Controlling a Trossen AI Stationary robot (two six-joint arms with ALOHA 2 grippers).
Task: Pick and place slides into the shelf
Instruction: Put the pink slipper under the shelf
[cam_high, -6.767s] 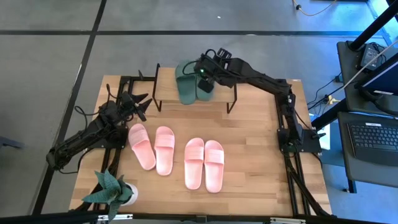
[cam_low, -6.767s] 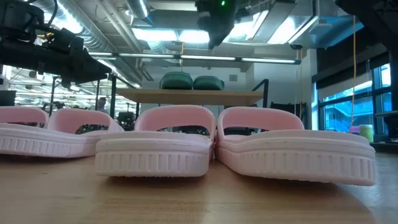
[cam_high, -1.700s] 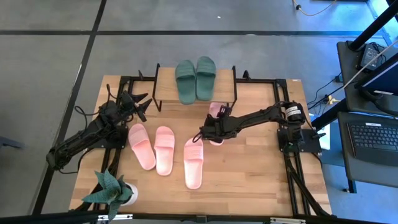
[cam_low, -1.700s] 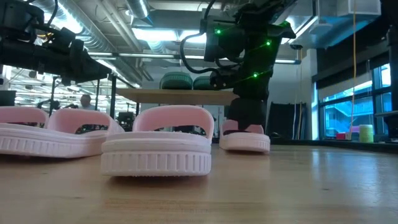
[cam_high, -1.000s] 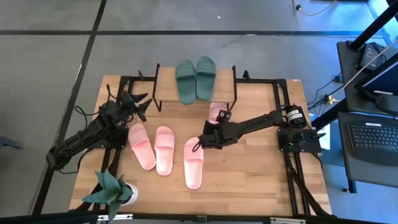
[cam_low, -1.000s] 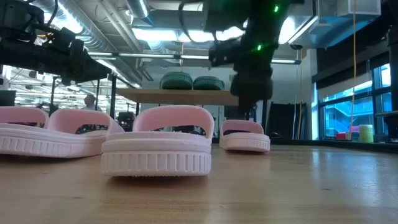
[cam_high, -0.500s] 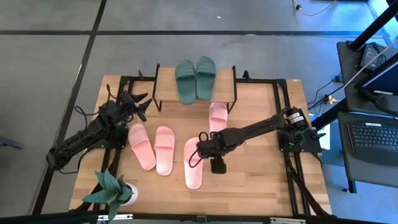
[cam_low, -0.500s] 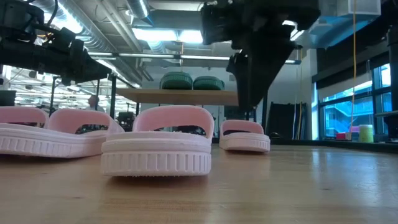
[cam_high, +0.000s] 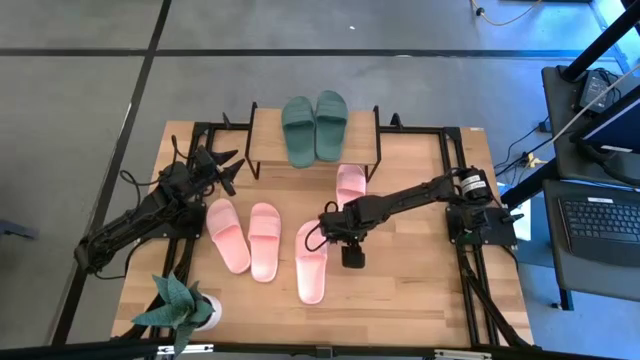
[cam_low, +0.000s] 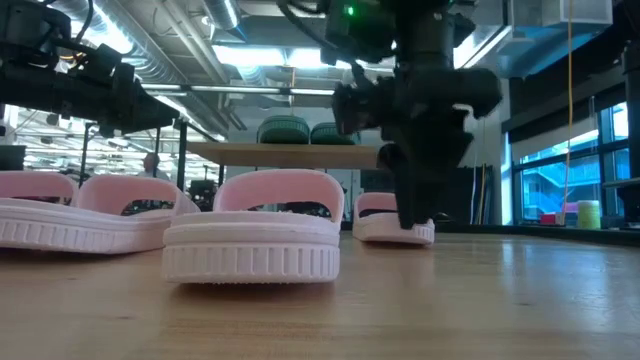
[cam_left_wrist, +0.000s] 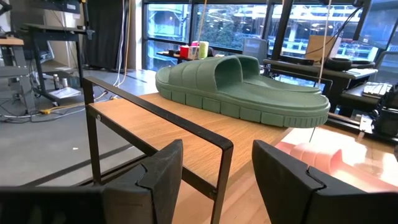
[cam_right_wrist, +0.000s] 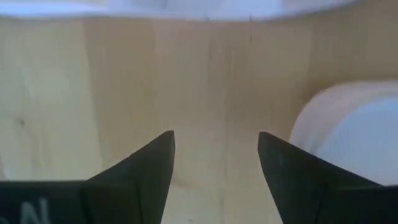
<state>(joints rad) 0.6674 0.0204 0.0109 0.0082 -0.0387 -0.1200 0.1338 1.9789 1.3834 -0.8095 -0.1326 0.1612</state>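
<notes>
High view: the green pair (cam_high: 315, 127) sits on the shelf (cam_high: 264, 145); one pink slide (cam_high: 350, 186) lies just in front of it, and the right gripper (cam_high: 330, 224) hovers beside another (cam_high: 311, 262).

Low view: a low descent could shove that slide.

Left wrist view: the left gripper (cam_left_wrist: 216, 163) waits, fingers apart.

Right wrist view: right fingers (cam_right_wrist: 138, 169) are apart, empty, over bare wood.

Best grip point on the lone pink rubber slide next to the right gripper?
Probably the wide strap of the pink rubber slide, from straight above. It lies sole-down, strap arched above the footbed, giving the fingers an edge. The open right gripper hovers beside it; the wooden tabletop on that side looks free.
</notes>
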